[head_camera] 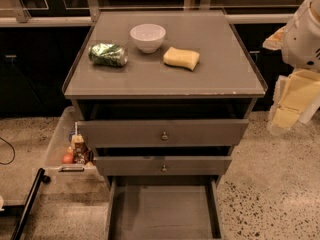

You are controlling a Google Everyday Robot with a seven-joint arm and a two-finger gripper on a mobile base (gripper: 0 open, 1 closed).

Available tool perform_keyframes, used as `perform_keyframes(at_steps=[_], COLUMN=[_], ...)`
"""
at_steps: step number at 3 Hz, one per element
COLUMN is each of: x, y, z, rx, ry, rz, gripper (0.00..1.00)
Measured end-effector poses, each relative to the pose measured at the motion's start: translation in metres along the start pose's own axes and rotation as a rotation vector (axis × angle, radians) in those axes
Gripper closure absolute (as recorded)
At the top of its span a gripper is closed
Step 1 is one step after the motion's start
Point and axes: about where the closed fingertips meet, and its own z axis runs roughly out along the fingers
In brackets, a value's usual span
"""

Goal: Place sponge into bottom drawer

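Note:
The pale yellow sponge lies on the grey cabinet top, to the right of a white bowl. The bottom drawer is pulled out at the foot of the cabinet; its flat grey floor shows nothing in it. My gripper hangs at the right edge of the view, beside the cabinet's right side and well apart from the sponge, with its yellowish fingers pointing down and left. It holds nothing.
A white bowl and a green can on its side lie on the cabinet top. The two upper drawers with round knobs are slightly ajar. A clear bin with small items sits on the floor at left. A dark pole leans at lower left.

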Motion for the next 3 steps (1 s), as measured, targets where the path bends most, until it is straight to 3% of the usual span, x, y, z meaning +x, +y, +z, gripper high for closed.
perform_keyframes(at_steps=[1, 2, 3], x=[0.0, -0.009, -0.017], y=[0.0, -0.013, -0.044], z=[0.0, 0.009, 0.025], rx=[0.0, 0.004, 0.041], ry=[-0.001, -0.051, -0.135], rz=[0.0, 0.005, -0.001], gripper=[0.0, 0.0, 0.0])
